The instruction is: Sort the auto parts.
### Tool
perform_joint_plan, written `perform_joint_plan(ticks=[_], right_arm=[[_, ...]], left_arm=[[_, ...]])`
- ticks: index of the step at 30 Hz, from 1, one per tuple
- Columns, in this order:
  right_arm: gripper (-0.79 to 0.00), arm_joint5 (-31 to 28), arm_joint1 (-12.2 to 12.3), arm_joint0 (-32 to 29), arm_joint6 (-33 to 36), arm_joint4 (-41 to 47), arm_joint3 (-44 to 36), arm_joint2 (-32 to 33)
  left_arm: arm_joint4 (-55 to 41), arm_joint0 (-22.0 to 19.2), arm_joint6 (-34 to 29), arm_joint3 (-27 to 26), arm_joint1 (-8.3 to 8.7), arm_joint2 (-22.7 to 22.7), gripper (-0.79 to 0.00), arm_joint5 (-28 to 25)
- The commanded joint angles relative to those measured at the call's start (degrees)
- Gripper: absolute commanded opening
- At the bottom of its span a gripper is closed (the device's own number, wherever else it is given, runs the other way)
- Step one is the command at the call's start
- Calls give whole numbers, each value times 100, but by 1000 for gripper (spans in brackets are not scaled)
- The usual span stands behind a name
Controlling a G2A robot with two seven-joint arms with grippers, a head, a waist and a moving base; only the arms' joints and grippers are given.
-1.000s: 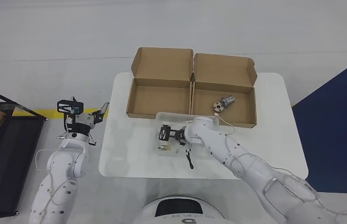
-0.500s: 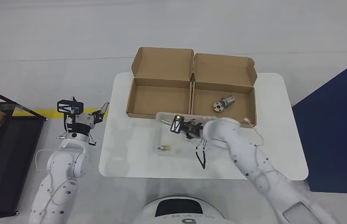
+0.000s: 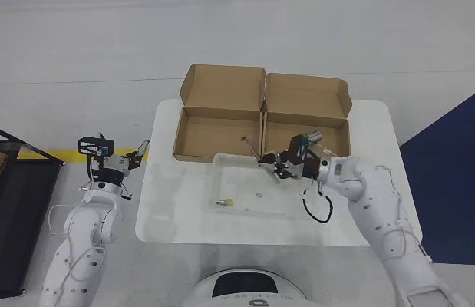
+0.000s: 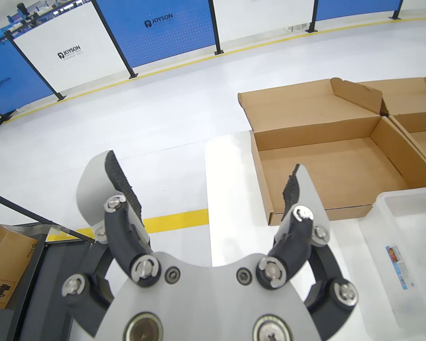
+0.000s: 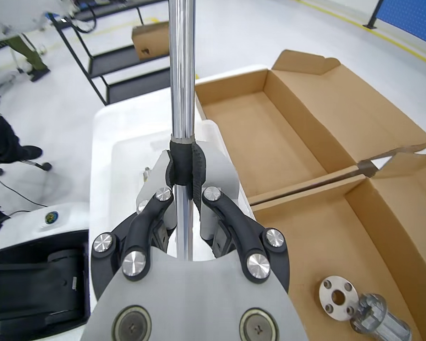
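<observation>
While pinched low by the closed right gripper, points out along its fingers: polished steel rod, above the far rim of the clear bin, tip toward the left cardboard box. On the bin, sticker print too small to read. Beside the table, left gripper spread, empty.

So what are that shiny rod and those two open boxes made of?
The rod looks like polished metal, likely steel: mirror-bright, with sharp reflections. The boxes look like plain brown cardboard: matte, with folded flaps and raw cut edges.
</observation>
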Motion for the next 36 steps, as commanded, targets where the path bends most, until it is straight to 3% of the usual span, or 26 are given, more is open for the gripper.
perform_joint_plan(ticks=[1, 10, 34, 36], right_arm=[[-785, -2, 39, 86, -204, 394, 159, -134], [-785, -2, 527, 642, -744, 2657, 582, -1097], [-785, -2, 527, 642, -744, 2657, 582, -1097], [-785, -2, 525, 579, -700, 2959, 634, -1121]], left_arm=[[0, 0, 0, 0, 0, 0, 0, 0], [0, 0, 0, 0, 0, 0, 0, 0], [0, 0, 0, 0, 0, 0, 0, 0], [0, 0, 0, 0, 0, 0, 0, 0]])
